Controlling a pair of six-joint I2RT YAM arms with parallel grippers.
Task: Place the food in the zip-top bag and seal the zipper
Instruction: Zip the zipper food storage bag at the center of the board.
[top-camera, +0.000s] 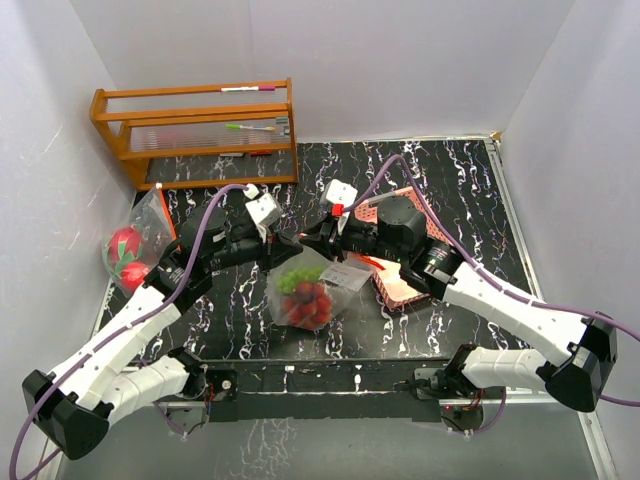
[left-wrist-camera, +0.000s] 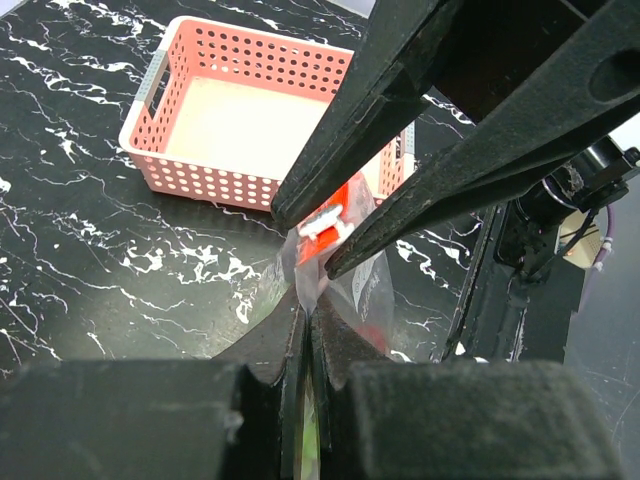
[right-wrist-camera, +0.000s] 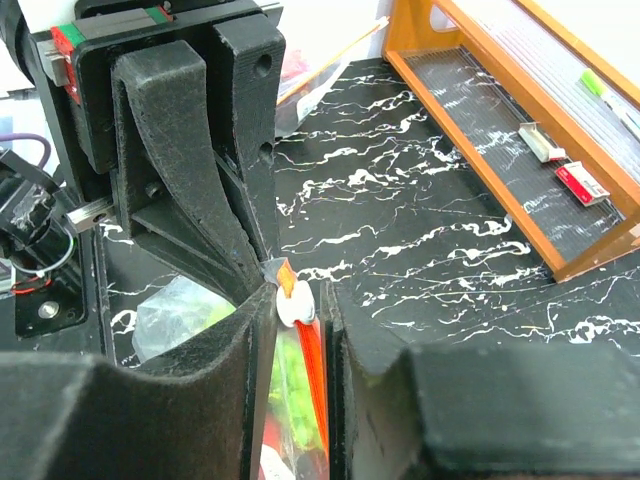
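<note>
A clear zip-top bag (top-camera: 335, 280) hangs between my two grippers just above the table. It holds green grapes (top-camera: 298, 279) and red round fruits (top-camera: 312, 305). My left gripper (top-camera: 290, 245) is shut on the bag's top corner (left-wrist-camera: 305, 268). My right gripper (top-camera: 318, 238) faces it, just closing on the white zipper slider (right-wrist-camera: 294, 305) on the orange zipper strip (right-wrist-camera: 312, 350). The slider also shows in the left wrist view (left-wrist-camera: 327, 228), at the left end of the zipper. A pink-red dragon fruit (top-camera: 125, 248) and a red apple (top-camera: 135, 276) lie at the far left in a second clear bag (top-camera: 152, 215).
A pink mesh basket (left-wrist-camera: 200, 180) stands empty on the table, under my right arm in the top view (top-camera: 392, 290). A wooden rack (top-camera: 200, 130) with pens and small items stands at the back left and shows in the right wrist view (right-wrist-camera: 560, 200).
</note>
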